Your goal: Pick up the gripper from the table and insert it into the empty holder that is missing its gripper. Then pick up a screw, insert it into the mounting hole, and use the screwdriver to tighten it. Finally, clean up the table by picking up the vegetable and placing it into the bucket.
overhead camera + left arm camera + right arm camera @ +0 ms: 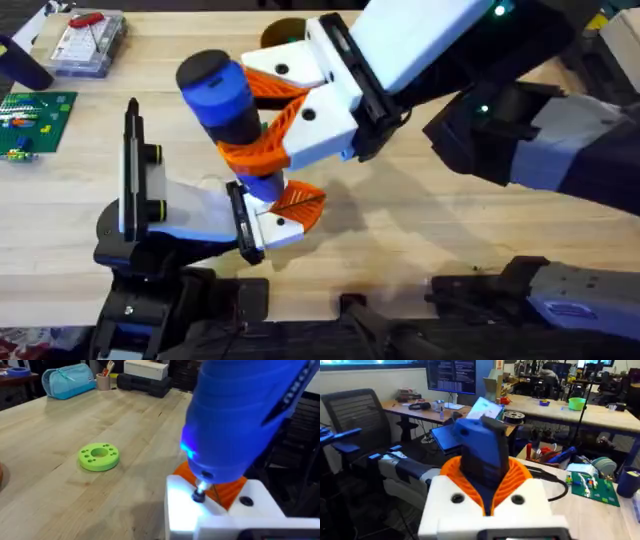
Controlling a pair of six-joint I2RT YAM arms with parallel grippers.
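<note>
My right gripper [240, 115], white with orange pads, is shut on the blue screwdriver [222, 90] and holds it upright over the table's middle. The screwdriver [240, 415] glows blue near its tip, and its metal bit rests on a screw [200, 495] in the white gripper piece [185, 515] with an orange pad. That piece sits at the end of my left arm, at the left gripper [285, 212]. From the right wrist, orange pads [520, 477] flank the screwdriver [482, 450]. A brown round bucket [280, 30] peeks out behind the right gripper. The vegetable is hidden.
A lime-green disc with holes [99, 456] lies on the wooden table [60, 500]. A clear plastic box [88, 42] and a green circuit board [35, 115] sit at the far left. A light-blue pouch [69, 381] is at the table's far edge.
</note>
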